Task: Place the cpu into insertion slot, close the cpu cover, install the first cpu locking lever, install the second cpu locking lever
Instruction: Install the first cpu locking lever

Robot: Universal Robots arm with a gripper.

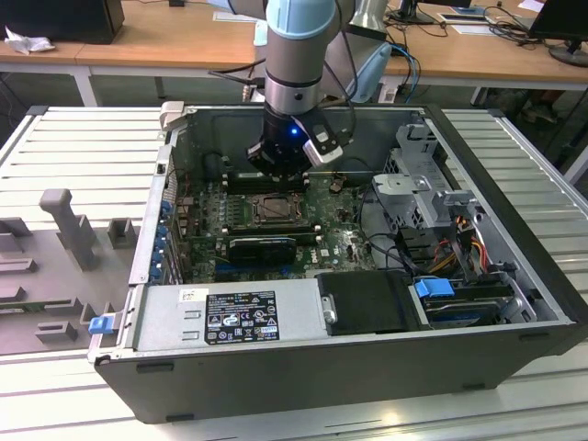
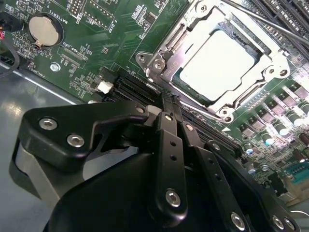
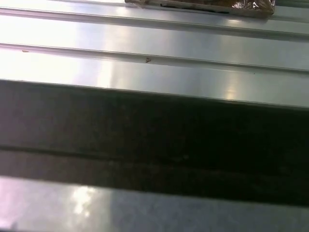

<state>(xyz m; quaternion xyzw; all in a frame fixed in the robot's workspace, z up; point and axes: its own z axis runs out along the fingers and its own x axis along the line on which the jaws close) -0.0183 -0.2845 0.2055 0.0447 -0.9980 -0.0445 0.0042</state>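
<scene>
Ribbed grey metal table [image 1: 73, 147] carries an open computer case [image 1: 514, 230], with wooden desks behind it. Inside the case, the green motherboard [image 2: 96, 53] holds the insertion slot [image 2: 161, 60]; the cpu [image 2: 217, 65] lies in the slot, its pale face showing through the silver cpu cover [image 2: 270, 63], which lies flat over it. Just beside the slot, above the board, hangs the gripper [image 2: 166, 104], its black fingers [image 2: 169, 140] drawn together on nothing.

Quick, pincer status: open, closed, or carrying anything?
Pincer: closed, nothing held; it sits above the motherboard beside the insertion slot, where the cpu already lies.
</scene>
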